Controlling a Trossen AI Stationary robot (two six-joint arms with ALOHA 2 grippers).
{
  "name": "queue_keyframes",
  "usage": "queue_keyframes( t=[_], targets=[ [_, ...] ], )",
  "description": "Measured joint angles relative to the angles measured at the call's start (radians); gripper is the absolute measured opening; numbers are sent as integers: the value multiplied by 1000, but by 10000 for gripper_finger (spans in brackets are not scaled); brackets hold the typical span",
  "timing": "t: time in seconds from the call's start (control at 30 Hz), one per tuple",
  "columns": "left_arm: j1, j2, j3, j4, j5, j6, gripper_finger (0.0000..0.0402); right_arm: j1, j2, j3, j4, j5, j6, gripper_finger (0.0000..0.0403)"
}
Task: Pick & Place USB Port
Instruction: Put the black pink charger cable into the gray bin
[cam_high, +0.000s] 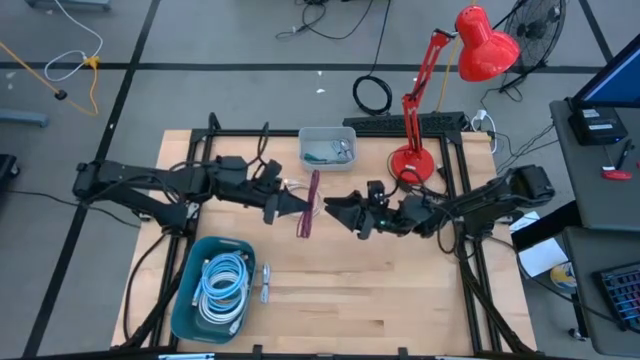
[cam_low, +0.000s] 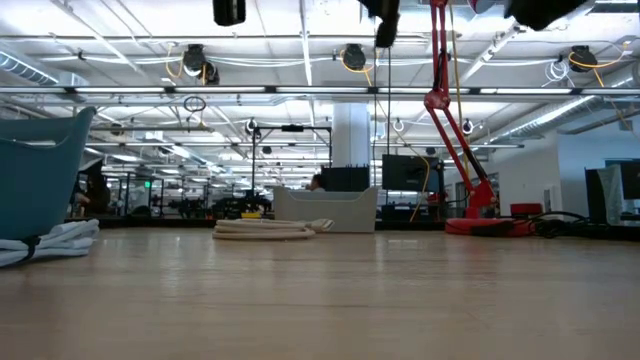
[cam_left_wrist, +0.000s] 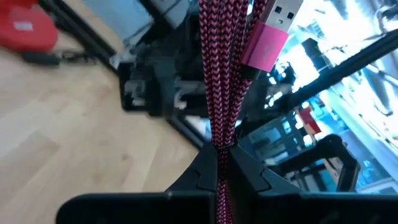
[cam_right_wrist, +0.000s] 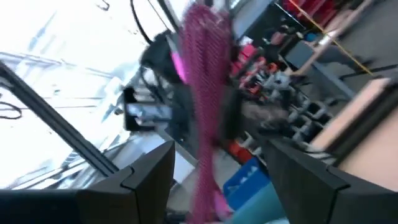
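From above, we see the left gripper clamped on the pink braided USB cable mid-table, right gripper spread just beside it. In the left wrist view, the USB plug dangles free; we judge it could swing or slip. In the right wrist view, the cable hangs between the open fingers, unheld.

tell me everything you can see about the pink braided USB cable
The pink braided USB cable is folded into a bundle of several strands with a woven pink-and-dark sheath. One end has a pink plug housing with a silver USB connector. It is held above the wooden table, pinched in the shut left gripper. The right gripper faces it, open and not touching.
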Motion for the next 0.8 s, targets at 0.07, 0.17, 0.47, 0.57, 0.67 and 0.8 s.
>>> queue_keyframes(
  t=[0.07, 0.17, 0.47, 0.57, 0.67, 0.8],
  targets=[
    [-1, 9, -1, 1, 14, -13, 15, 0, 20, 38, 0, -23, -18, 242],
    [-3, 40, 1, 20, 41, -36, 21, 0, 38, 85, -12, -27, -50, 241],
    [-24, 77, -1, 99, 53, -56, 13, 0, 42, 127, -124, -48, -60, 235],
    [-17, 77, -1, 95, 53, -56, 16, 0, 38, 127, -131, -49, -54, 233],
    [-19, 77, -1, 96, 54, -63, 9, 0, 40, 127, -145, -49, -52, 226],
    [-26, 77, -1, 95, 54, -63, 8, -4, 38, 126, -148, -50, -34, 203]
  ],
)
